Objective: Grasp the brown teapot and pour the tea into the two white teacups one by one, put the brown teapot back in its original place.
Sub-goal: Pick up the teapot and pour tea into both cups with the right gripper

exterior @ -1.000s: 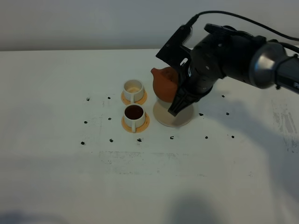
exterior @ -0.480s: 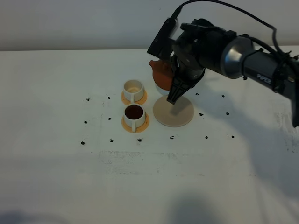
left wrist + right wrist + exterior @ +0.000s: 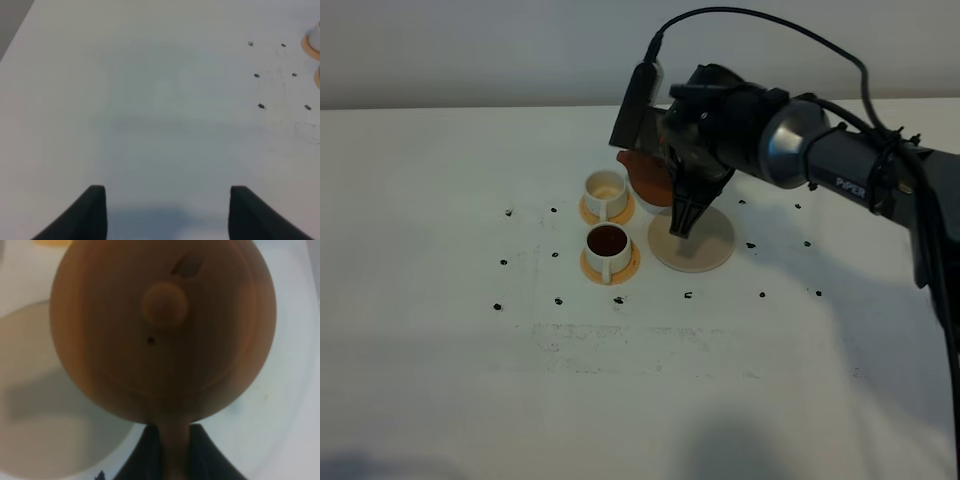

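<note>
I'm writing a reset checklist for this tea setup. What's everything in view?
teapot: one, reddish-brown, held beside the far cup
cups: two, white; near one holds dark tea, far one pale inside
small coasters: two, orange, one under each cup
disc: one, cream, right of the cups
marks: many, black, dotted on the table
table: one, white
right pincer: black, shut on the teapot's handle
left pincer: black, open over the table

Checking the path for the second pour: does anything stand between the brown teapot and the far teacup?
Nothing visible does. The brown teapot, held by its handle in the right gripper, hangs right beside the far teacup with its spout toward it. The near teacup, dark with tea, sits off that line.
</note>
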You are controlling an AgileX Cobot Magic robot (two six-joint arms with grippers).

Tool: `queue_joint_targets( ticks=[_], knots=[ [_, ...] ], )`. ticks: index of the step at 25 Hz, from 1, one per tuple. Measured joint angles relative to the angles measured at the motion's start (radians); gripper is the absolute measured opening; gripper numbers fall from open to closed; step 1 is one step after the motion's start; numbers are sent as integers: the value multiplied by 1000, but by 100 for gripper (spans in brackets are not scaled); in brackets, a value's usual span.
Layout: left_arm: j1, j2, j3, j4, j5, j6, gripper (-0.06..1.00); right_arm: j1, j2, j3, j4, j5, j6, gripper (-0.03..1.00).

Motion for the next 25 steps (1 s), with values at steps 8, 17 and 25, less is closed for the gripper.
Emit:
queue_joint_targets(
  ticks=[8,17,25],
  knots=[
    [0,0,0,0,0,0,50,7,24,-2,-84,-25,-7,12],
    [0,0,0,0,0,1,50,7,38,-3,-158,-40,-33,12],
    [0,0,0,0,0,1,50,21,47,-3,-203,-62,-41,12]
  ],
)
